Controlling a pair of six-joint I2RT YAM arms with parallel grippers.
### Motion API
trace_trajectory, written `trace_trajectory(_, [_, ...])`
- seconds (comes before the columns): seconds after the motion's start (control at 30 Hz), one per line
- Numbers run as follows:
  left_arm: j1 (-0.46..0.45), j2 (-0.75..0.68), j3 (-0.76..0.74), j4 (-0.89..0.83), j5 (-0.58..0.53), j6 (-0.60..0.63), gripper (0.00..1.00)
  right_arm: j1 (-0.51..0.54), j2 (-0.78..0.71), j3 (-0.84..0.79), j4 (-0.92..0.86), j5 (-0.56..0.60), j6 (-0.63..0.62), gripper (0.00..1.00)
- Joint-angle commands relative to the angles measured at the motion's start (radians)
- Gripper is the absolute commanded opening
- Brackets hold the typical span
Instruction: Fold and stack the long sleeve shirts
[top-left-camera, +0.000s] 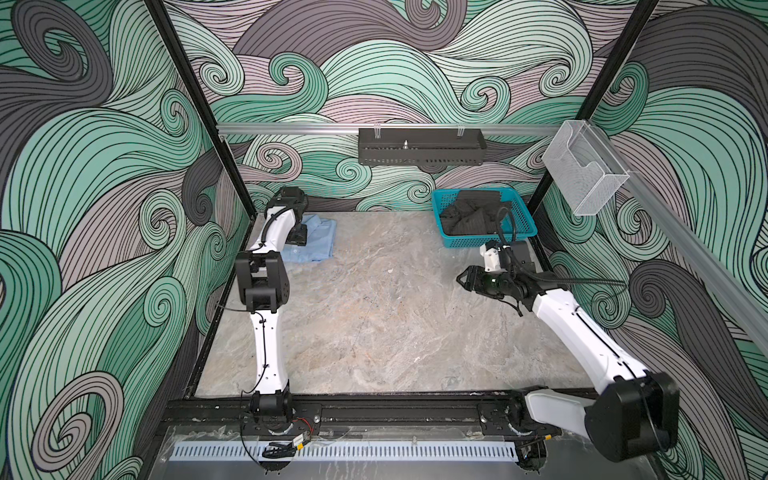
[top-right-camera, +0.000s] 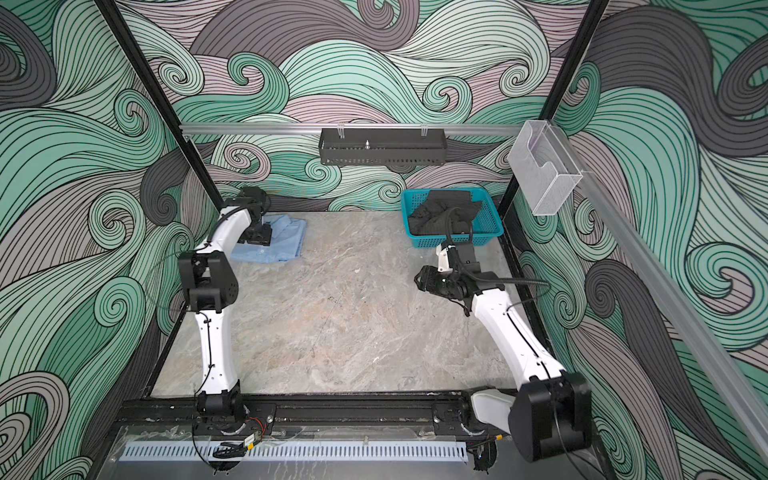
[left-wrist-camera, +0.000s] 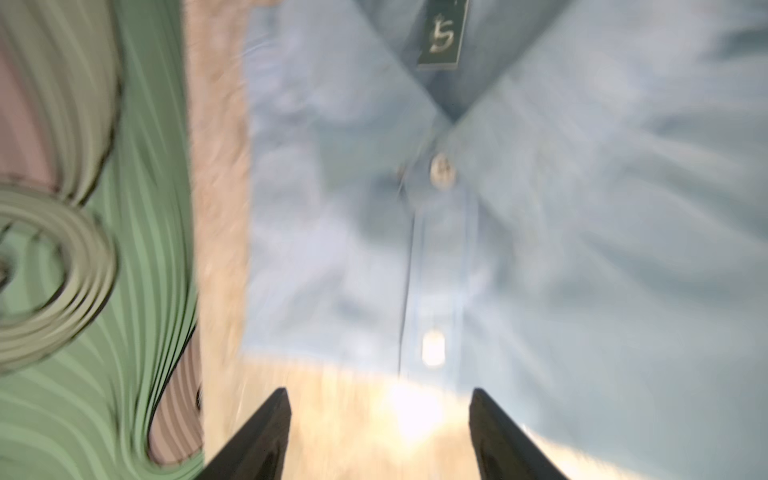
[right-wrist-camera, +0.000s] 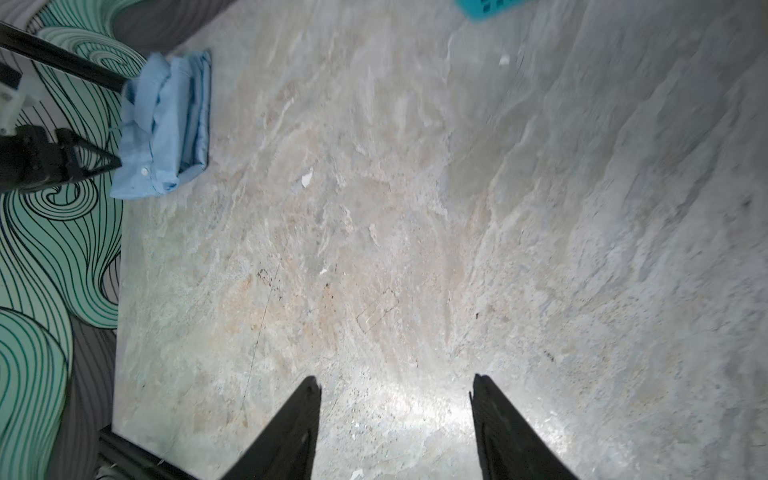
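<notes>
Your light blue shirt (top-left-camera: 318, 241) lies folded in the far left corner of the surface (top-left-camera: 374, 311), close to the patterned wall, and in both top views it is a flat, roughly square bundle with its layered edges toward the middle of the surface. Your left claw (left-wrist-camera: 378, 392) is released: in the left wrist view its two dark fingers stand well apart with nothing between them, their tips over bare surface just beside the shirt's edge. That view is blurred, so you cannot tell whether the tips touch the cloth. It does show the shirt's front facing up, with the collar (left-wrist-camera: 353, 62) spread in a V, a dark label (left-wrist-camera: 442, 33) inside the neck and two white buttons (left-wrist-camera: 442, 170) in a line down the placket. In a top view the left arm reaches to the far left corner and the claw hangs over the shirt's left part, covering some of it. Your right claw (right-wrist-camera: 395, 380) is released too: in the right wrist view its fingers are spread over bare surface and hold nothing. It sits on the right side, well apart from the shirt, which shows small in that same view with the left claw's tips pointing at its edge. Just behind the right claw, in the far right corner, the teal basket (top-left-camera: 478, 241) stands on the surface with dark clothes (top-left-camera: 469, 218) heaped inside it. The wide middle of the surface between the two arms carries nothing but small pale flecks.
</notes>
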Motion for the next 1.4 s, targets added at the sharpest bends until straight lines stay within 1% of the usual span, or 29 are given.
trace_trajectory(0.0, [0.003,-0.448,-0.311,0.325,0.050,-0.059,0.72,0.000,-0.148,-0.194,0.361,0.202,-0.084,0.63])
trace_trajectory(0.03, [0.003,-0.566,-0.454,0.457,0.062,-0.060,0.73,0.000,-0.190,-0.273,0.469,0.259,-0.120,0.63])
trace_trajectory(0.1, [0.005,-0.758,-0.672,0.604,0.074,-0.086,0.74,0.000,-0.267,-0.386,0.625,0.363,-0.194,0.64])
trace_trajectory(0.17, [0.005,-0.896,-0.858,0.729,0.048,-0.107,0.75,-0.001,-0.317,-0.452,0.688,0.469,-0.269,0.68])
trace_trajectory(0.2, [0.005,-0.957,-0.952,0.794,0.004,-0.144,0.75,-0.002,-0.342,-0.478,0.694,0.502,-0.311,0.74])
trace_trajectory(0.23, [0.004,-0.999,-1.042,0.854,-0.043,-0.186,0.76,-0.004,-0.363,-0.510,0.729,0.522,-0.369,0.83])
trace_trajectory(0.27, [0.005,-1.024,-1.104,0.897,-0.056,-0.204,0.77,-0.003,-0.379,-0.546,0.767,0.547,-0.393,0.97])
trace_trajectory(0.3, [0.005,-1.040,-1.168,0.932,-0.053,-0.221,0.77,-0.007,-0.387,-0.585,0.816,0.591,-0.394,0.99])
trace_trajectory(0.33, [0.005,-1.051,-1.218,0.951,-0.065,-0.256,0.78,-0.012,-0.378,-0.619,0.871,0.612,-0.398,0.99])
trace_trajectory(0.43, [0.003,-1.066,-1.320,1.002,-0.059,-0.309,0.78,-0.034,-0.273,-0.638,0.942,0.634,-0.422,0.99])
trace_trajectory(0.57, [0.003,-1.057,-1.411,1.062,-0.121,-0.392,0.76,-0.061,-0.044,-0.637,1.137,0.614,-0.430,0.99])
trace_trajectory(0.7, [-0.004,-1.024,-1.528,1.213,-0.143,-0.404,0.76,-0.081,0.198,-0.579,1.285,0.606,-0.420,0.99])
trace_trajectory(0.77, [-0.006,-1.009,-1.550,1.257,-0.162,-0.385,0.75,-0.092,0.252,-0.548,1.284,0.554,-0.418,0.99])
trace_trajectory(0.8, [-0.007,-0.997,-1.565,1.293,-0.164,-0.333,0.75,-0.099,0.291,-0.524,1.265,0.544,-0.409,0.99])
trace_trajectory(0.83, [-0.006,-0.984,-1.580,1.325,-0.168,-0.324,0.76,-0.104,0.335,-0.522,1.306,0.533,-0.407,0.99])
trace_trajectory(0.87, [-0.006,-0.964,-1.590,1.347,-0.158,-0.302,0.76,-0.110,0.393,-0.533,1.380,0.516,-0.410,0.99])
trace_trajectory(0.9, [-0.006,-0.937,-1.609,1.404,-0.147,-0.280,0.75,-0.117,0.432,-0.544,1.471,0.483,-0.425,0.99])
trace_trajectory(0.93, [-0.006,-0.908,-1.629,1.464,-0.143,-0.272,0.75,-0.117,0.407,-0.539,1.412,0.467,-0.424,0.99])
trace_trajectory(0.97, [-0.007,-0.886,-1.637,1.511,-0.142,-0.238,0.74,-0.124,0.376,-0.518,1.311,0.447,-0.415,0.99])
trace_trajectory(1.0, [-0.006,-0.883,-1.629,1.509,-0.098,-0.199,0.74,-0.136,0.397,-0.515,1.345,0.419,-0.410,0.99])
trace_trajectory(1.03, [-0.006,-0.876,-1.632,1.544,-0.073,-0.167,0.73,-0.144,0.414,-0.520,1.387,0.411,-0.408,0.99])
trace_trajectory(1.1, [-0.003,-0.824,-1.655,1.655,-0.049,-0.136,0.75,-0.151,0.391,-0.507,1.316,0.401,-0.403,0.99])
trace_trajectory(1.17, [-0.003,-0.735,-1.671,1.784,-0.009,-0.102,0.75,-0.153,0.397,-0.510,1.339,0.397,-0.403,0.99])
trace_trajectory(1.2, [-0.003,-0.678,-1.664,1.800,0.019,-0.095,0.75,-0.154,0.398,-0.513,1.341,0.398,-0.403,0.99])
trace_trajectory(1.23, [-0.004,-0.640,-1.657,1.838,0.022,-0.072,0.74,-0.154,0.391,-0.508,1.322,0.395,-0.403,0.99])
trace_trajectory(1.27, [-0.004,-0.615,-1.647,1.850,0.041,-0.052,0.73,-0.154,0.390,-0.509,1.319,0.394,-0.402,0.99])
trace_trajectory(1.3, [-0.003,-0.610,-1.623,1.810,0.044,-0.052,0.73,-0.154,0.395,-0.511,1.334,0.396,-0.403,0.99])
trace_trajectory(1.37, [-0.001,-0.634,-1.551,1.628,0.039,-0.093,0.73,-0.154,0.390,-0.509,1.321,0.395,-0.404,0.99])
